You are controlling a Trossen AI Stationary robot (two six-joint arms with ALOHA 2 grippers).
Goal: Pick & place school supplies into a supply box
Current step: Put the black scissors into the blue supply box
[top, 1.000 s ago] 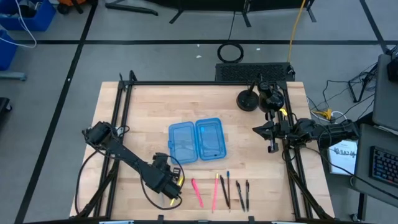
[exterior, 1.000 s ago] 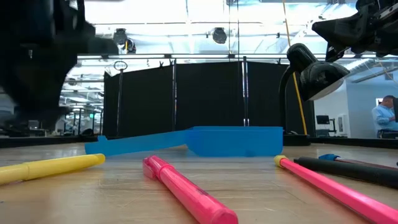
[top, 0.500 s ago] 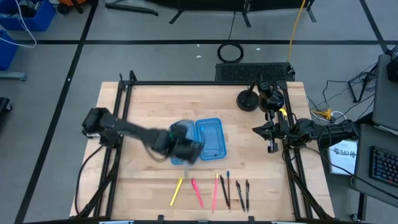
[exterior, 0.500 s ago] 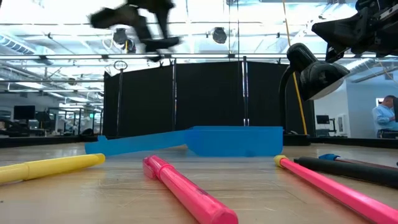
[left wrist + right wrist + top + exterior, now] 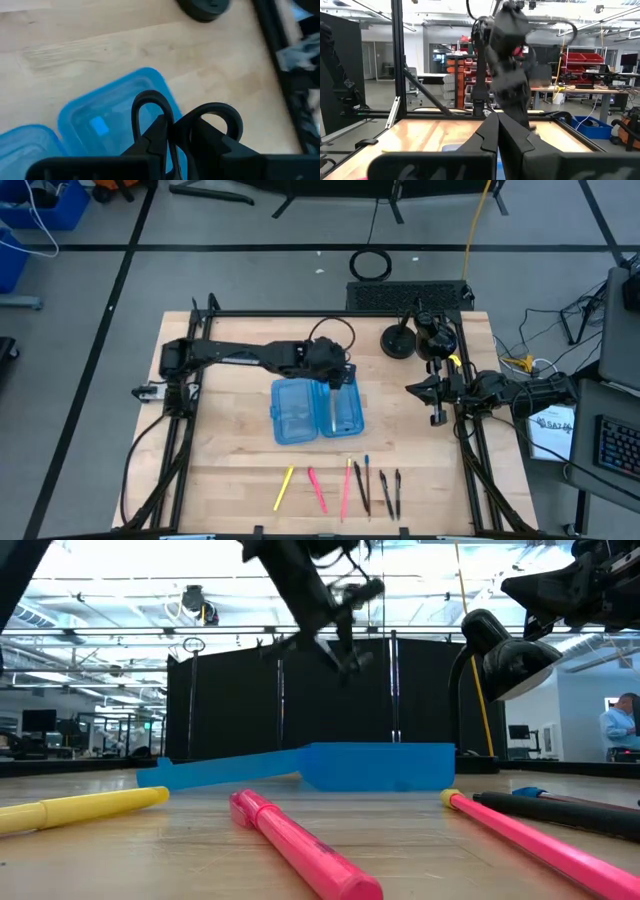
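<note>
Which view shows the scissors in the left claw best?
The left wrist view: the scissors' black handle loops sit clear above the supply box. The high view partly hides them under the left claw; the low view blurs them.

Left gripper (image 5: 338, 375) fingers clamped, arm outstretched; right gripper (image 5: 437, 402) closed, parked.

Left hand (image 5: 338, 372) above supply box (image 5: 315, 408) — pens (image 5: 345, 488) in front.

Grey floor (image 5: 250, 270) with black lines, black curtain panels (image 5: 300, 700), bright ceiling lights (image 5: 150, 560).
</note>
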